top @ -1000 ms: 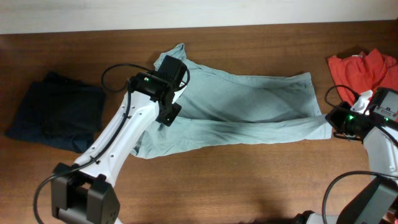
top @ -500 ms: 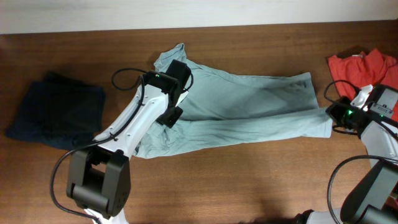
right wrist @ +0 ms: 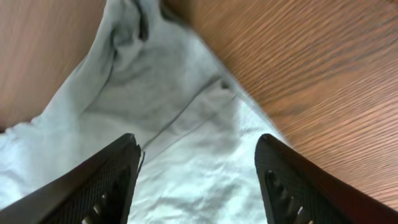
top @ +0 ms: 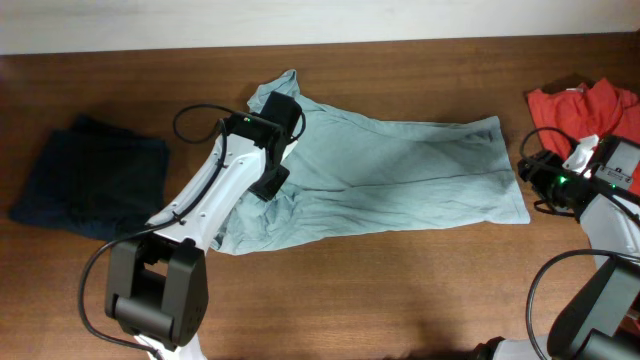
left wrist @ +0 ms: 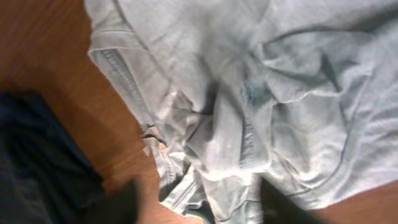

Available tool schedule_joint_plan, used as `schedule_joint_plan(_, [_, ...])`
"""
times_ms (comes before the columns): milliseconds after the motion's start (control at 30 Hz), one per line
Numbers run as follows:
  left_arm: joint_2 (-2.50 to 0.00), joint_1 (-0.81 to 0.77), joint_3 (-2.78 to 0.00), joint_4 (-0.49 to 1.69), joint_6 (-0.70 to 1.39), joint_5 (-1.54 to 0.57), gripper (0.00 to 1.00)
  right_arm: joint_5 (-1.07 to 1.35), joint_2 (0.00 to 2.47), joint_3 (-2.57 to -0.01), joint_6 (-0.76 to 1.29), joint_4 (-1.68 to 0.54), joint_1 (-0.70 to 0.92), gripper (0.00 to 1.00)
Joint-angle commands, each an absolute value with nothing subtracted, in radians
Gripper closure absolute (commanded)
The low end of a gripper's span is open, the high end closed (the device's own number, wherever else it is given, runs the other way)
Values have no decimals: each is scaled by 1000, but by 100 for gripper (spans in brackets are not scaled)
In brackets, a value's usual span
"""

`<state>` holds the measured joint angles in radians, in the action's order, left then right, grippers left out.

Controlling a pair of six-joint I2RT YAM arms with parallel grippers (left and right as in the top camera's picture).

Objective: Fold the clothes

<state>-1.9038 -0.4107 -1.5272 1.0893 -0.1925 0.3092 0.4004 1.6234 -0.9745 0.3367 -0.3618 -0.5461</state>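
Both wide open and gripping nothing, the left hand (left wrist: 199, 205) over the bunched end and the right hand (right wrist: 199, 180) over the leg ends of the pale blue-green clothes (top: 400, 170), spread mid-bench (top: 400, 290).

This looks like a robot test bench in a lab or workroom: a bare brown wooden table (top: 400, 290) against a pale wall (top: 300, 20), a white left arm (top: 215, 195) and right arm (top: 612, 215) trailing black cables (top: 177, 124), and a pale blue-green garment (top: 400, 170), a red garment (top: 585, 110) and dark navy clothes (top: 95, 180) spread on it.
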Motion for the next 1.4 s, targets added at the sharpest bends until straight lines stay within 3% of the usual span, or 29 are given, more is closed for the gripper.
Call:
schedule_joint_plan(0, [-1911, -402, -1547, 1084, -166, 391, 26, 502, 1628, -988, 334, -400, -537, 37])
schedule_joint_plan(167, [-1911, -394, -1605, 1151, -93, 411, 26, 533, 1617, -988, 301, -495, -537, 36])
schedule_joint_plan(333, [-1915, -359, -1607, 1251, -94, 149, 26, 569, 1565, -988, 232, -588, -537, 35])
schedule_joint_plan(633, [-1915, -353, -1369, 1081, -163, 52, 32, 568, 1531, -988, 232, -624, -537, 33])
schedule_joint_plan(1033, [-1915, -352, -1291, 870, -163, 198, 69, 564, 1531, -988, 233, -625, -537, 32])
schedule_joint_plan(1167, [-1915, -352, -1309, 878, -162, 256, 93, 565, 1531, -988, 233, -625, -537, 33])
schedule_joint_plan(1300, [-1915, -350, -1387, 939, -162, 278, 95, 564, 1531, -988, 232, -625, -537, 32])
schedule_joint_plan(1367, [-1915, -349, -1422, 947, -163, 284, 92, 564, 1531, -988, 232, -625, -537, 33])
